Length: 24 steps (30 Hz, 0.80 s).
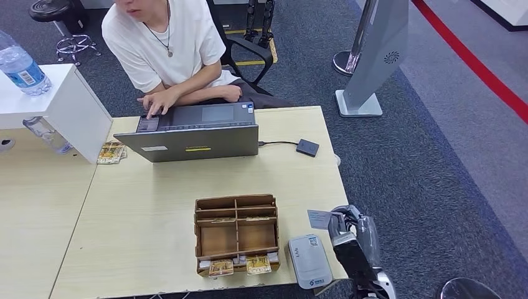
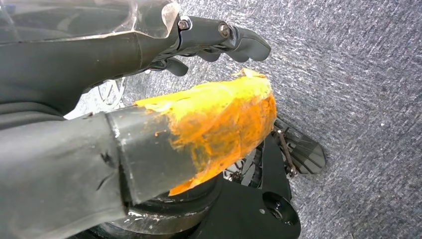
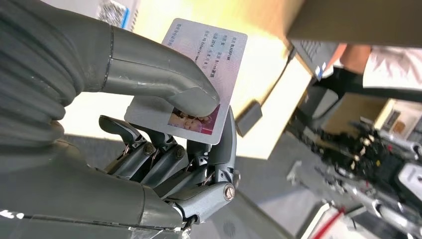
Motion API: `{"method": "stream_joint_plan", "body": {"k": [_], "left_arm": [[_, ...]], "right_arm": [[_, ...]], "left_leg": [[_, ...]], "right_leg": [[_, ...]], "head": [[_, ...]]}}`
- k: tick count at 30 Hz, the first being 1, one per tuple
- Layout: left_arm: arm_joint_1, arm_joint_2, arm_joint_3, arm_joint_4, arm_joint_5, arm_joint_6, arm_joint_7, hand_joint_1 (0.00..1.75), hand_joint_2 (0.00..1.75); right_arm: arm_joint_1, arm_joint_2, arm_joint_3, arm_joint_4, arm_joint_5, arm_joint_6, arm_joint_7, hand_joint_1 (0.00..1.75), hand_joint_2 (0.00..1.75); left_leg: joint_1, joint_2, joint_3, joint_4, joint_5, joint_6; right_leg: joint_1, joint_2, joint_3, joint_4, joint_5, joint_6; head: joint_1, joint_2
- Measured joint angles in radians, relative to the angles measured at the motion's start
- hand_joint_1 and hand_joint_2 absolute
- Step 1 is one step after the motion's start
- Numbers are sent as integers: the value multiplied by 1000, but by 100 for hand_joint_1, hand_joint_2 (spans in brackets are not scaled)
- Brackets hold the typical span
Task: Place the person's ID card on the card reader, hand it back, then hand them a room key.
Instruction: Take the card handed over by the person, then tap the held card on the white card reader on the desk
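My right hand (image 1: 350,232) hovers just off the table's right edge and pinches the pale ID card (image 1: 319,218) between thumb and fingers. In the right wrist view the ID card (image 3: 199,74) lies flat under the thumb of my right hand (image 3: 164,139). The white card reader (image 1: 309,260) lies on the table's near right corner, just left of that hand. Room key cards (image 1: 240,266) stand in the front slots of the wooden organizer (image 1: 235,232). My left hand (image 2: 149,99) hangs over grey carpet, holding nothing, its thumb wrapped in orange tape.
A person in a white shirt (image 1: 168,43) sits across the table (image 1: 143,205), typing on a grey laptop (image 1: 196,134). A small black box (image 1: 307,147) is cabled to the laptop. A water bottle (image 1: 22,65) stands on a white block (image 1: 56,106) at the left. A grey kiosk stand (image 1: 373,56) rises at the right.
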<state>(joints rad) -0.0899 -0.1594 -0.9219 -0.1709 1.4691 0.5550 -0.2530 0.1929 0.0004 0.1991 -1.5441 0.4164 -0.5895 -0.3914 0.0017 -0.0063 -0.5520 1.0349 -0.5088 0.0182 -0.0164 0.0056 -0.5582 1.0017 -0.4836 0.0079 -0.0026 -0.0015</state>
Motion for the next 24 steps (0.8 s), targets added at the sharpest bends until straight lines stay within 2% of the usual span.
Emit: {"method": "stream_joint_plan", "body": {"k": [5,11,24], "left_arm": [[0,1,0,0,0,-1,-6,0,0],[0,3,1,0,0,-4,-6,0,0],[1,2,1,0,0,-19,16,0,0]], "right_arm": [[14,-36,0,13,-100,117,4,175,175],[30,-75,0,38,-159,212,11,175,175],[74,-161,8,49,-186,320,64,175,175]], "left_leg": [[0,0,0,0,0,0],[0,0,0,0,0,0],[0,0,0,0,0,0]], "right_leg": [[0,0,0,0,0,0],[0,0,0,0,0,0],[0,0,0,0,0,0]], "head": [[0,0],[0,0],[0,0]]}}
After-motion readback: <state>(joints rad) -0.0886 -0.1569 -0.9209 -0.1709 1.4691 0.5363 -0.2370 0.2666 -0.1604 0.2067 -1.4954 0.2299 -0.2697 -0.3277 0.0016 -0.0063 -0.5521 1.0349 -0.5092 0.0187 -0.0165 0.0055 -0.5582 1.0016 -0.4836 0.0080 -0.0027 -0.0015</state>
